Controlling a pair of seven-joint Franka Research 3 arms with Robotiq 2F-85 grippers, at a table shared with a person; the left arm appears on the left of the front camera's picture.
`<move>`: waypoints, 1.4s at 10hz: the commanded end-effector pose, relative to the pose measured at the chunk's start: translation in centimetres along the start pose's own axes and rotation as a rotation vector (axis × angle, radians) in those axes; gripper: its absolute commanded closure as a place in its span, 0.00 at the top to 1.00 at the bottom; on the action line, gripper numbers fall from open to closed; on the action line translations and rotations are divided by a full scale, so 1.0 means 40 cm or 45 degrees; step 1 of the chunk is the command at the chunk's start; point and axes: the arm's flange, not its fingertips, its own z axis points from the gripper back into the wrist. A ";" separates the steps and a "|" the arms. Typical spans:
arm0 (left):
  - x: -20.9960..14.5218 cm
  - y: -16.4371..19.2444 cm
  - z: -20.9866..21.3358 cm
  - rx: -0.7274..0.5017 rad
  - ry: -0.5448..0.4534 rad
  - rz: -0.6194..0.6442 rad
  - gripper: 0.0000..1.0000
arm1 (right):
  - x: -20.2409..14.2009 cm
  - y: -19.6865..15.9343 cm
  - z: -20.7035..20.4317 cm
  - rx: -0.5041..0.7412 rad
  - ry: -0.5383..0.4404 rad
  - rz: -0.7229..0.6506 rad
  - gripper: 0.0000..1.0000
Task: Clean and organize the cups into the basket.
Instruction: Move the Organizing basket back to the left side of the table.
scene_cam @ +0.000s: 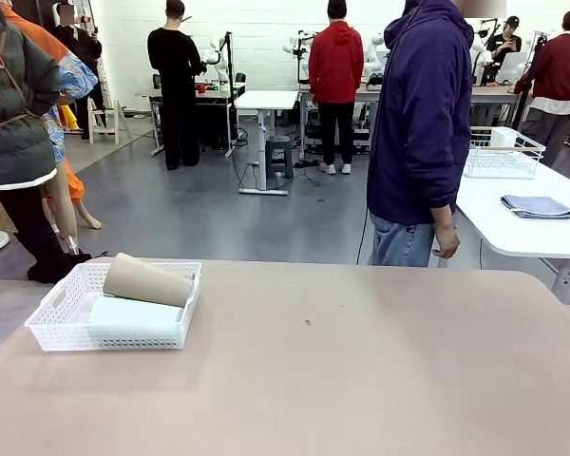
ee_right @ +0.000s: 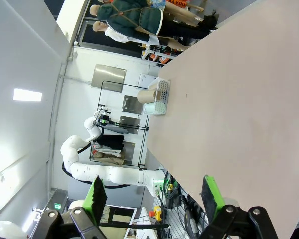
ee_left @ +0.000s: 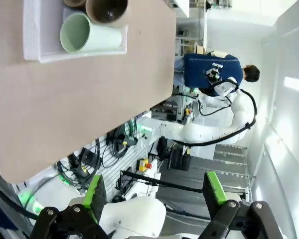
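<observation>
The white lattice basket [scene_cam: 47,328] is sitting near the table's [scene_cam: 361,380] left far edge, holding cups on their sides: a mint green cup [scene_cam: 133,315] lying beneath a tan cup [scene_cam: 147,280]; the left wrist view is showing a second tan cup [ee_left: 74,2] at the frame edge. No lettering is legible. The left gripper [ee_left: 154,196] and right gripper [ee_right: 153,195] are both hanging with fingers spread, holding nothing.
</observation>
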 end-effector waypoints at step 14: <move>0.063 0.046 0.092 -0.041 -0.374 -0.141 1.00 | -0.003 0.005 -0.002 -0.008 0.007 -0.006 1.00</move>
